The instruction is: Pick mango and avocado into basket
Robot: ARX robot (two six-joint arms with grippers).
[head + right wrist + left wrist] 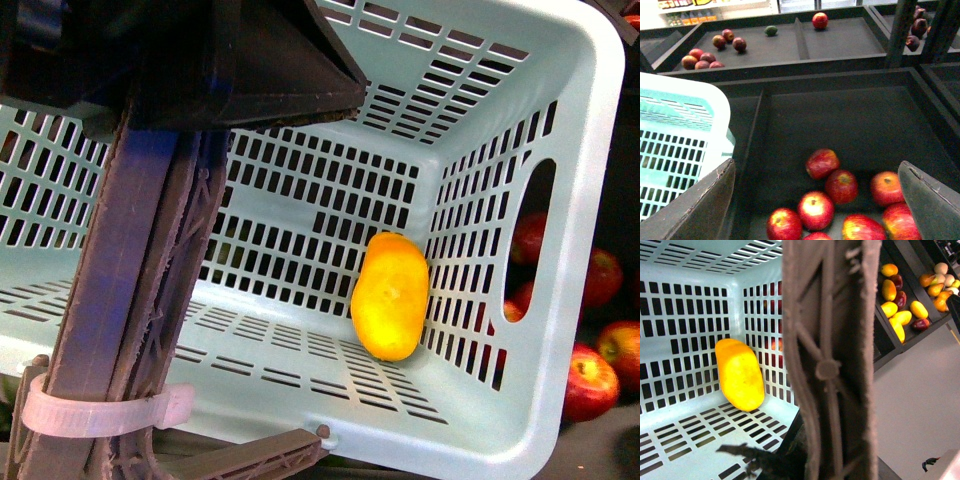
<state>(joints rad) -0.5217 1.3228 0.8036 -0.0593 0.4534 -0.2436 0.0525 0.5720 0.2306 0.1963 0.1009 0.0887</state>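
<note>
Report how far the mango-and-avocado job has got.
Done: the smooth yellow-orange mango lies inside the turquoise slotted plastic basket. In hand: the basket, in the left gripper; the right gripper is open and empty over red apples. To do: the avocado, probably the small dark green fruit on the far shelf.

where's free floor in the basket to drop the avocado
The basket floor is bare from the side opposite the handle across to the mango. Only the corner holding the mango, against the slotted side wall, is taken.
</note>
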